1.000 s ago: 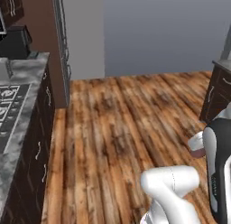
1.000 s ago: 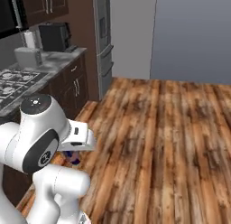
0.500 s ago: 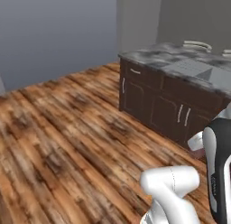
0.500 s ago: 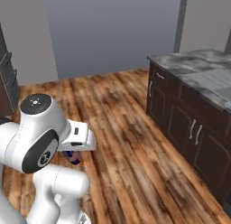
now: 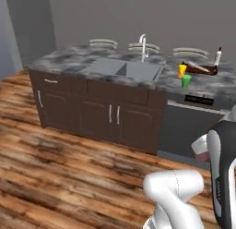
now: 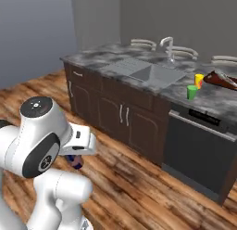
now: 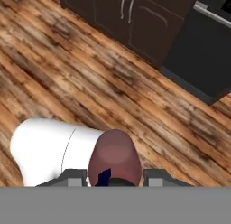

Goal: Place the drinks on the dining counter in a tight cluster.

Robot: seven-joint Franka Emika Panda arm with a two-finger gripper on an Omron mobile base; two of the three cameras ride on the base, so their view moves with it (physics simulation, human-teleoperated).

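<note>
Gripper [image 7: 113,175] clamps the squat, smooth pinkish-red bottle [image 7: 113,159] over open plank floor [image 7: 67,78], w/ marbled dining counter [image 5: 83,62] ahead.

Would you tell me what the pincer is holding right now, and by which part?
The pincer is shut on the pinkish-red bottle, gripping its sides; the exact height cannot be told.

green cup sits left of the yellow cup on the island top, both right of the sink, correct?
Not quite. In the left base view the green cup stands right of the yellow cup and nearer the counter's front edge, not left of it. The rest holds: both stand on the dining counter, right of the sink.
</note>
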